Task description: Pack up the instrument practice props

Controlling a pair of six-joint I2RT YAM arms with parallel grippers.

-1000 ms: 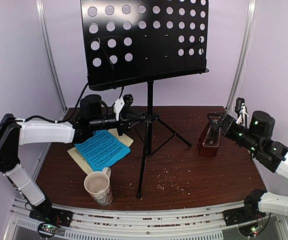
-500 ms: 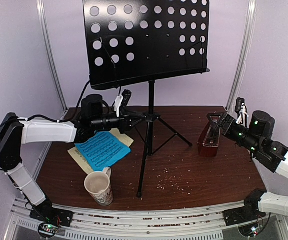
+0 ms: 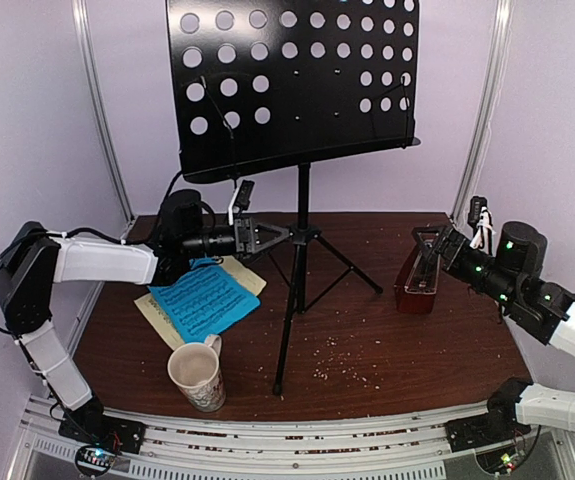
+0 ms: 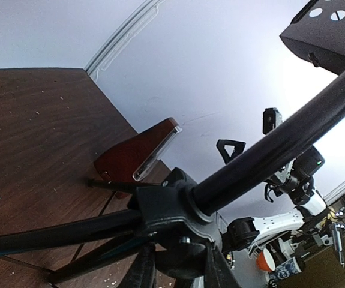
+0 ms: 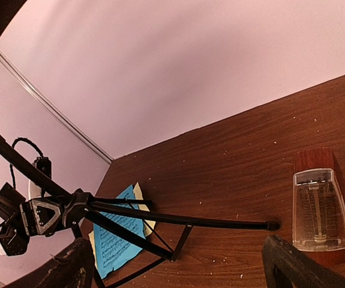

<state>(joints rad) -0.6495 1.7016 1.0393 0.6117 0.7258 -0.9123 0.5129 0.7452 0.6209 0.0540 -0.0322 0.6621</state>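
Two arms work at opposite ends of the table point(image 3: 422, 350). At the left, the left gripper point(image 3: 272, 237) reaches sideways above the blue and pale yellow music sheets point(image 3: 204, 298). The sheets lie flat near the left edge, with the cream mug point(image 3: 197, 375) in front of them. The gripper's jaws are narrowed onto the hub of the black music stand point(image 3: 303, 195), where the three legs meet the pole. The left wrist view shows a finger on either side of that collar. Holding it there probably gives firm control low on a top-heavy thing, so it can be steadied or folded. The stand is upright mid-table, its perforated desk high above. Farther right, the metronome point(image 3: 419, 275) stands just beside the foot of the stand's right leg. The right gripper point(image 3: 437, 245) hovers well away from the metronome, jaws spread wide and empty, not lined up for a grasp.
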